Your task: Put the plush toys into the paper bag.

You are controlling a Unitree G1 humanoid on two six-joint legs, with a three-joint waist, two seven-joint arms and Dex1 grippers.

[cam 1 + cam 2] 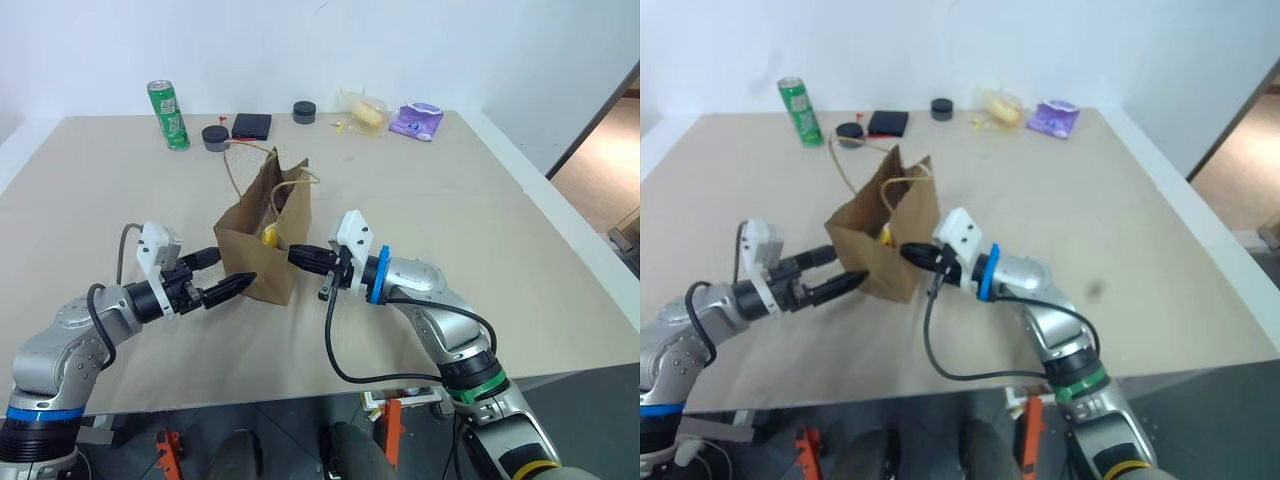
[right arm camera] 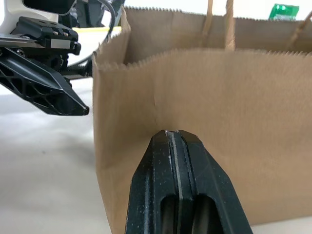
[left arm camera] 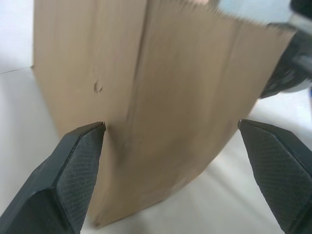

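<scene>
The paper bag [image 1: 262,245] stands open mid-table with a yellow plush toy [image 1: 268,237] inside, the left gripper [image 1: 228,274] spread wide at its 7 o'clock corner, the right gripper [image 1: 297,254] pressed together, empty, against its 4 o'clock side.

1. Light is bright and even, and the shadows on the counter [image 1: 420,250] are soft.
2. The right eye view is slightly blurred.
3. The paper bag [image 3: 161,122] looks soft in the left wrist view.
</scene>
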